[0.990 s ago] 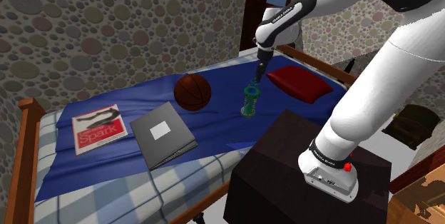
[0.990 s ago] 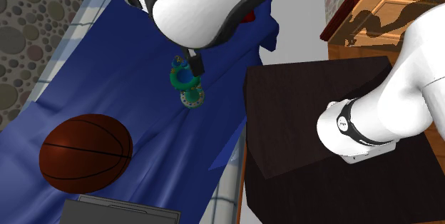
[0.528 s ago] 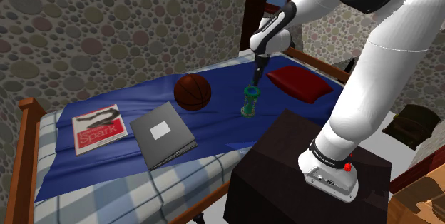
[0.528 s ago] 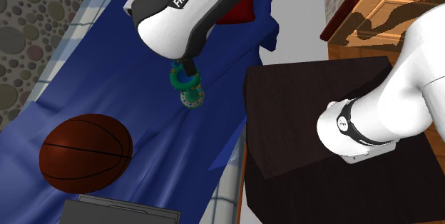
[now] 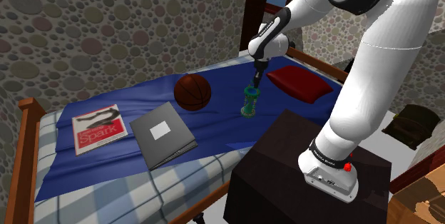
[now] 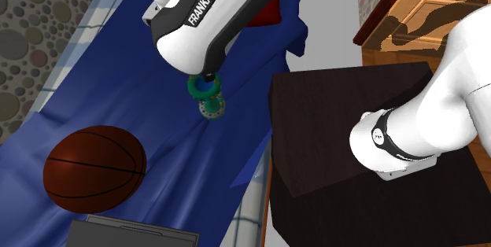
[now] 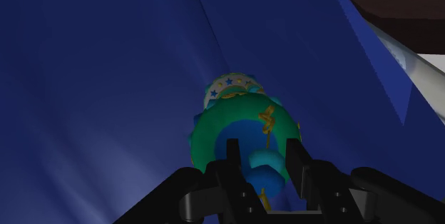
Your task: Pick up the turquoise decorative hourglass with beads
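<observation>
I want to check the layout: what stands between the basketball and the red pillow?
In the shoulder view, the green-turquoise hourglass stands there on the blue blanket, with the gripper at its top.

The turquoise-green decorative hourglass [image 5: 250, 102], with a broad ring at its top, a blue beaded core, gold trim and a paler star-dotted ring at its base, stands apparently upright on the dark blue bedspread [image 5: 217, 123], near the bed's edge.
</observation>
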